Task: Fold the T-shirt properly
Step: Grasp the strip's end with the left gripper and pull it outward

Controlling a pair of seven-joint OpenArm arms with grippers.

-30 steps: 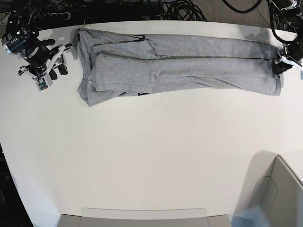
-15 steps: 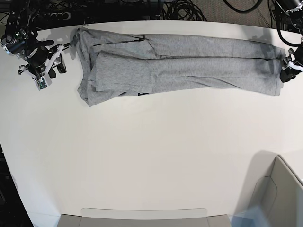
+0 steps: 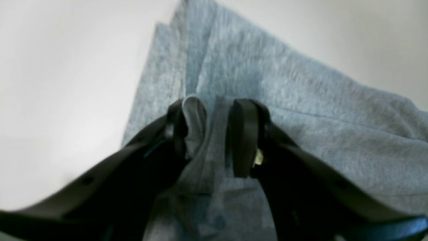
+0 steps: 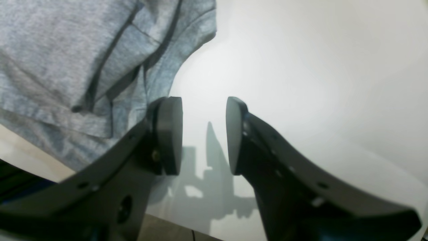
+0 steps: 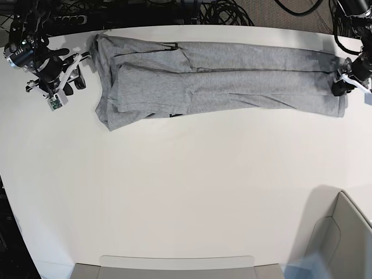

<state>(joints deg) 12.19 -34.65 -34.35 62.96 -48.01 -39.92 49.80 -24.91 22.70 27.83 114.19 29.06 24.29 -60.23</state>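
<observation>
The grey T-shirt point(image 5: 221, 81) lies across the far side of the white table point(image 5: 186, 186) as a long strip folded lengthwise. My left gripper point(image 5: 343, 86) is at the strip's right end. In the left wrist view its fingers point(image 3: 245, 134) stand apart over the T-shirt point(image 3: 301, 100), and a small fold of cloth bunches against one pad of the left gripper point(image 3: 215, 110). My right gripper point(image 5: 74, 78) hovers just off the strip's left end. It is open and empty over bare table point(image 4: 301, 83), with the T-shirt's sleeve edge point(image 4: 83, 67) beside the right gripper point(image 4: 204, 113).
Black cables point(image 5: 221, 11) run along the table's far edge. A grey bin point(image 5: 343, 238) stands at the near right corner, and a flat grey tray point(image 5: 174, 267) lies along the near edge.
My left gripper's jaws have opened at the shirt's right end and shifted slightly. My right gripper has edged a little toward the far edge. The shirt lies as before.
</observation>
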